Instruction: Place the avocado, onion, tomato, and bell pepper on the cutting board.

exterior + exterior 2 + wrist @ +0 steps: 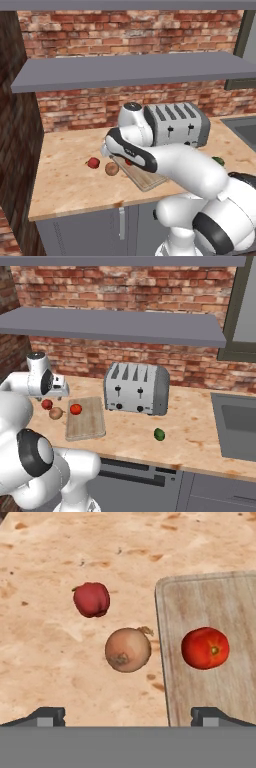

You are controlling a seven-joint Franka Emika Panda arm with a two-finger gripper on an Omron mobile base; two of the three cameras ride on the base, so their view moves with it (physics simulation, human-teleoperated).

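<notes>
Jaws spread wide above the onion point(128, 650), bell pepper point(91, 599) beside, toaster point(136, 388) behind.

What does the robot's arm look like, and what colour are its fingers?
The arm is fat, round and shiny white, with dark grey bands at its joints and a grey cap on top. The gripper has two small dark fingertips, blocky with lighter grey patches.
</notes>
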